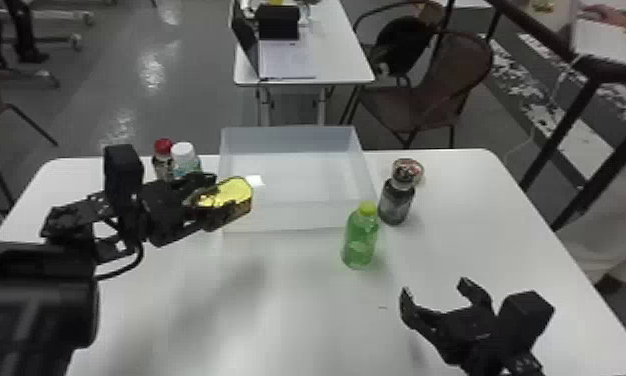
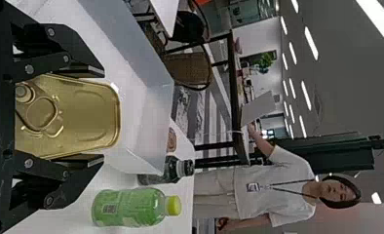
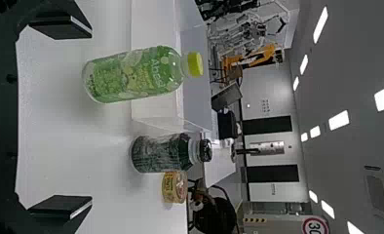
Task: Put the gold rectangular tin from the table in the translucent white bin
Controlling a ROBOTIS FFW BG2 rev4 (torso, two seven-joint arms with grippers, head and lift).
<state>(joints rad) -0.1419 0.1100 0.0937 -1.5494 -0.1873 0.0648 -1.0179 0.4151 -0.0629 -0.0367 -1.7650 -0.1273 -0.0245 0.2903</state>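
While the left claw [image 1: 214,202] pinches the gold rectangular tin [image 1: 234,191], two bottles stand just past that claw on the table [image 1: 287,310]: first one with a red cap [image 1: 163,146], then, beside it, one with a white cap [image 1: 184,159]. The claw's two fingers press on opposite sides of the tin, with the ring-pull end tucked in toward the palm and the other end sticking out past the fingertips. In the head view the tin overlaps the near left corner of the translucent white bin [image 1: 297,215]; whether it is already above the bin, I cannot tell. The bin sits on the table, to the right of the left claw and reaching farther out. Next along, a green bottle [image 1: 359,242] stands upright between the two claws, near the bin's near right corner. Farther right, past the right claw [image 1: 434,287], come a dark bottle [image 1: 396,202], upright beside the bin, and a small round tin [image 3: 174,187] near that bottle, on its far side from the claw. The right claw itself is at the near right part of the table, nearer than the green bottle, its fingers spread wide
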